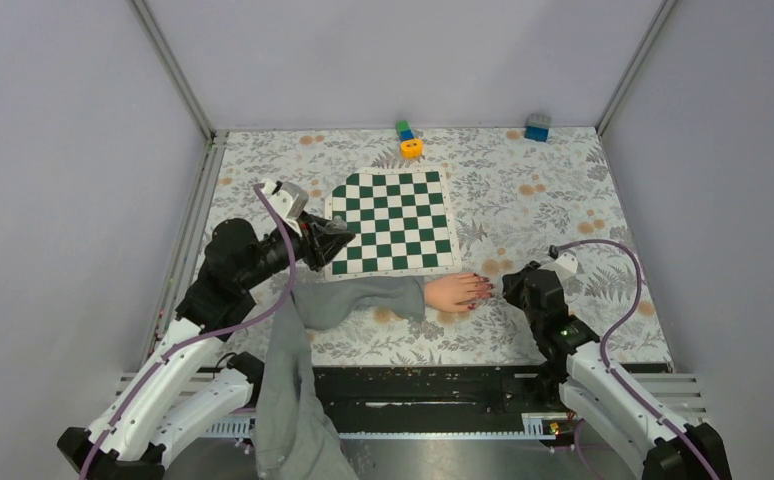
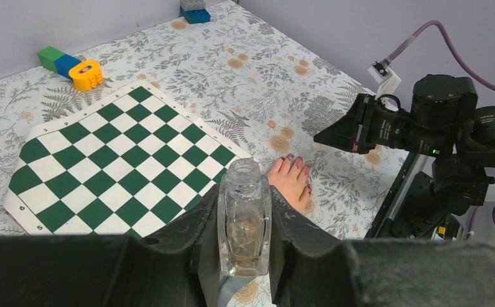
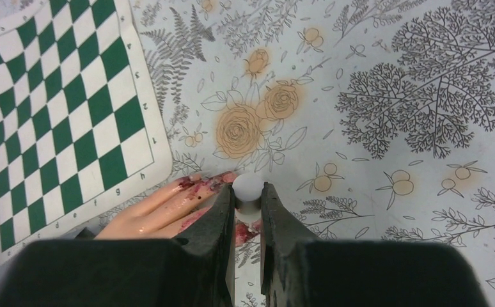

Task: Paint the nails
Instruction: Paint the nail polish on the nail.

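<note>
**Tools.** The left tool (image 1: 337, 238) is clenched on a clear glass bottle (image 2: 243, 220), held upright with its neck open, by the left edge of the board (image 1: 395, 222). The right tool (image 1: 512, 287) is clenched on a white cap (image 3: 247, 186), judged to be the brush handle. The bristles are hidden below the jaws and cannot be confirmed.

**Task item.** The hand (image 1: 453, 292) lies flat on the counter (image 1: 563, 190), just beside the board's near right corner, with its fingers pointing at the right tool. The nails (image 2: 298, 164) are dark red and sit directly in front of the right tool. The right wrist view shows red smeared on the finger skin behind the nails.

**Step in hand (judged).** Brushing polish onto the fingertips.

**Recommendations.**
- Lower the brush until it only just touches, because pressing harder will likely spread the bristles onto the skin.
- Treat one nail at a time, with short strokes along the finger from base to tip.
- Lift clear before moving sideways to the next nail.
- Keep the cap vertical, since tilting it would drag polish across neighbouring fingers.
- Hold the bottle level and well apart from the hand, as its open neck could spill.
- Check coverage from the left wrist view, because the right tool hides its own contact point.
</note>
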### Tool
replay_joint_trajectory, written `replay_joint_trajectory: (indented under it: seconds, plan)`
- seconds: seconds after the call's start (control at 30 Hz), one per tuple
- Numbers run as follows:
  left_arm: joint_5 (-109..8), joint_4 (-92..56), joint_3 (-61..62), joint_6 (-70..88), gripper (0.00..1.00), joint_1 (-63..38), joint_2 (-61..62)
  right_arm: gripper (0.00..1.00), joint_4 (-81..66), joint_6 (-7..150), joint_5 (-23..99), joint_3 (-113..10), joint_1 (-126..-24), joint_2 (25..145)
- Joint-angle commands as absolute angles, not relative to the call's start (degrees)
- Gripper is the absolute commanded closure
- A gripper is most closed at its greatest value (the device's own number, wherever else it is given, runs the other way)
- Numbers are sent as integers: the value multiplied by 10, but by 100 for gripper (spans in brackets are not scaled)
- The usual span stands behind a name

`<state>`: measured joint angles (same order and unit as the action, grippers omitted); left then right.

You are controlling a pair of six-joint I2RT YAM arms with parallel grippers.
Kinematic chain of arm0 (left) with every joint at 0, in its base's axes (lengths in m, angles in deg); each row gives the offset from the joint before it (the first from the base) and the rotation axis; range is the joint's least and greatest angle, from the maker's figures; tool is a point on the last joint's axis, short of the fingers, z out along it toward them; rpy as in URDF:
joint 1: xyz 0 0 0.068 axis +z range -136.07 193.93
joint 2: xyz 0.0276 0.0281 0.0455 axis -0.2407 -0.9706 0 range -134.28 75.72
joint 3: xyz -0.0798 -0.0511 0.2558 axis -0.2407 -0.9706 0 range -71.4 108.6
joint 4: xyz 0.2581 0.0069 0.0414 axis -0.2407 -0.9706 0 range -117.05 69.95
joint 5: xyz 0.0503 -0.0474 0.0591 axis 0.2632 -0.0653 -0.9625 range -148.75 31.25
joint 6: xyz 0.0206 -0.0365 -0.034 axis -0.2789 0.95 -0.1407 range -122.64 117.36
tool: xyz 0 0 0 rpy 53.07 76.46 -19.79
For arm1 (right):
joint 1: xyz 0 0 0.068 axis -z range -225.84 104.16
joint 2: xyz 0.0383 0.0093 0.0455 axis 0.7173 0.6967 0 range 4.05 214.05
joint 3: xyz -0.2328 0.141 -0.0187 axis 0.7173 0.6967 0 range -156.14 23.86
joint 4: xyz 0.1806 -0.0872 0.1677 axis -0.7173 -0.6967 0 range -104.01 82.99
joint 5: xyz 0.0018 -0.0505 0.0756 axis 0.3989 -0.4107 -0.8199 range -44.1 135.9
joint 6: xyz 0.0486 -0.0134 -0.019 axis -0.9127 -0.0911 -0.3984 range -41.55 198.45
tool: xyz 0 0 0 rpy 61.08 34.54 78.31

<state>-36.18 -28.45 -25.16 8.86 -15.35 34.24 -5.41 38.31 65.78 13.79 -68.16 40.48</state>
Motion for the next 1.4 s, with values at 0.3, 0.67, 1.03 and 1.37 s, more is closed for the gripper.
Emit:
replay_joint_trajectory:
  seconds: [0.3, 0.67, 1.03, 1.37]
  plan:
    - [-345, -248, -241, 95, 100, -151, 344, 100, 0, 365, 653, 153, -678, 450]
    - [-344, -248, -240, 95, 100, -152, 341, 100, 0, 365, 646, 149, -678, 433]
    - [-341, -248, -240, 97, 100, -152, 336, 100, -7, 366, 653, 147, -678, 446]
    - [-339, -247, -240, 97, 100, -151, 336, 100, -14, 367, 664, 147, -678, 449]
